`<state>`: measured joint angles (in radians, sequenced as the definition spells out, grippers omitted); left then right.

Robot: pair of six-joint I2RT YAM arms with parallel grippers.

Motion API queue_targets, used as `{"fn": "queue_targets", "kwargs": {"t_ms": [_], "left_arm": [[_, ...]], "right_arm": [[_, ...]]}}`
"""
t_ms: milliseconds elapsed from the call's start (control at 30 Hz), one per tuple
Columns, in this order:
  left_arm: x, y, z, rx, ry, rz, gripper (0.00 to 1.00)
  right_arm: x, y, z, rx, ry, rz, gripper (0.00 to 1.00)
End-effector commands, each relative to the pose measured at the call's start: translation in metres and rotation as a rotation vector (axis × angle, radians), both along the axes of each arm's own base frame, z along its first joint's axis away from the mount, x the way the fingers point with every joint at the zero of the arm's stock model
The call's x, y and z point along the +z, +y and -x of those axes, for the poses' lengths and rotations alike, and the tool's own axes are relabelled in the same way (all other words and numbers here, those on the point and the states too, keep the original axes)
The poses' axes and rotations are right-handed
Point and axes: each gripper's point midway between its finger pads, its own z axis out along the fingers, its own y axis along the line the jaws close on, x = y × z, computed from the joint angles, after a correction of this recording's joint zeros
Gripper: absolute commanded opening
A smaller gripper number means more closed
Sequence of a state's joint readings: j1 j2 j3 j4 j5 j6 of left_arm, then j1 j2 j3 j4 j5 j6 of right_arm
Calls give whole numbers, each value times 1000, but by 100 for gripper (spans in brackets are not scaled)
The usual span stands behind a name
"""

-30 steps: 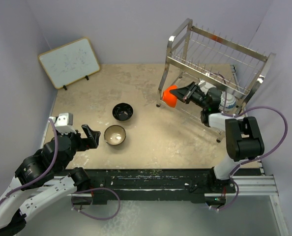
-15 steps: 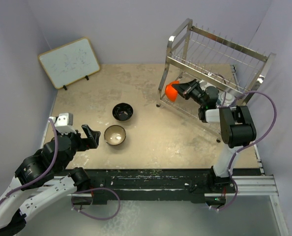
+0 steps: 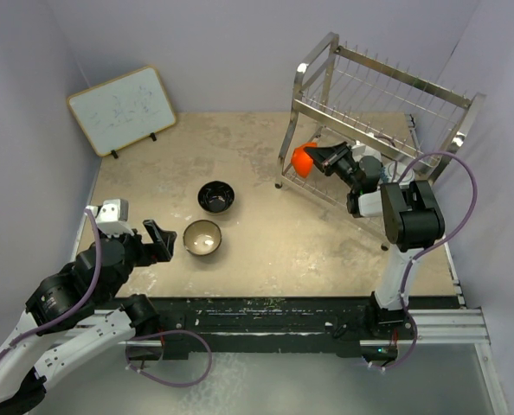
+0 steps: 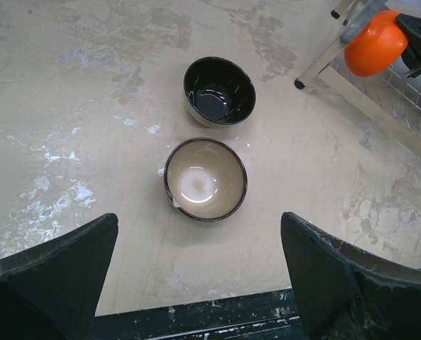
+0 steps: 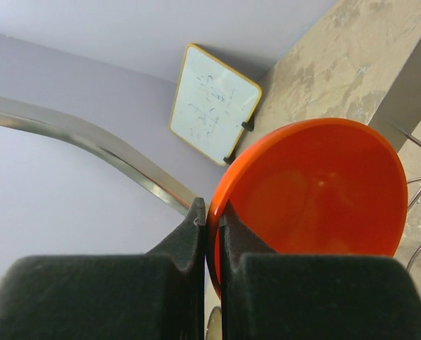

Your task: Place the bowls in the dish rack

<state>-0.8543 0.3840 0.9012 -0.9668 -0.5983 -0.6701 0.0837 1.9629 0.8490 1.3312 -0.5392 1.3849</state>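
My right gripper (image 3: 320, 159) is shut on the rim of the orange-red bowl (image 3: 302, 158) and holds it tilted on edge at the left end of the silver dish rack (image 3: 387, 95), at lower-tier height. In the right wrist view the fingers (image 5: 196, 234) pinch the orange bowl's (image 5: 317, 191) rim beside a rack tube (image 5: 90, 142). The black bowl (image 3: 216, 196) and the tan bowl (image 3: 202, 237) stand upright on the table. My left gripper (image 3: 159, 239) is open and empty just left of the tan bowl (image 4: 205, 178); the black bowl (image 4: 219, 91) is beyond it. The other bowls are hidden.
A wood-framed whiteboard (image 3: 121, 110) leans at the back left. The rack's front leg (image 4: 324, 60) stands on the table right of the black bowl. The right arm (image 3: 408, 216) reaches along the rack's front. Walls close the table on three sides.
My right gripper has carried the orange bowl down and back, closer in at the rack's left end. The left arm and the two bowls on the table have not moved.
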Motion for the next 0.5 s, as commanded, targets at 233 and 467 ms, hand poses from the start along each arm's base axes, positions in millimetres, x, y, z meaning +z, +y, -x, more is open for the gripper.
{"fn": "queue_targets", "kwargs": {"t_ms": [233, 467], "left_arm": [[6, -2, -1, -4, -18, 26, 99], [6, -2, -1, -2, -17, 23, 99]], "right_arm": [[-10, -13, -2, -36, -37, 38, 2], [-27, -28, 5, -117, 23, 75, 5]]}}
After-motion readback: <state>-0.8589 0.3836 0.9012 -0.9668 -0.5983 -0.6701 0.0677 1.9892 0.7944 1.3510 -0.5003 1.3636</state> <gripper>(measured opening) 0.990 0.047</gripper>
